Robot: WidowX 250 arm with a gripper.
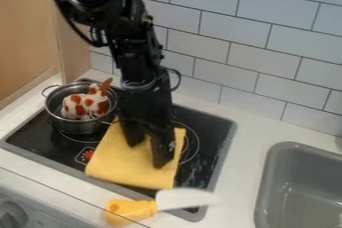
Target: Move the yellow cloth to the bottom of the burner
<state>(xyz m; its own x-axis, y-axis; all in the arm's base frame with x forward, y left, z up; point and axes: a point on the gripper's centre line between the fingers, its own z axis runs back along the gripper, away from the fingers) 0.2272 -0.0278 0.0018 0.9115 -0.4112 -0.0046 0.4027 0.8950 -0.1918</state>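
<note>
The cloth point(107, 159) lies on the stove point(210, 147), partly covering a burner ring point(194, 139), between the pot point(79, 125) and the knife point(133, 210). The gripper point(148, 155) is positioned over the cloth, jaws open, cloth visible between them. The pot contains a white-and-brown object point(87, 103).

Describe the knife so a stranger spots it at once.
Find the black stovetop beside the grey sink. At its front edge, by the yellow cloth, lies the knife. Its white blade and rounded yellow handle set it apart from the all-yellow cloth.
</note>
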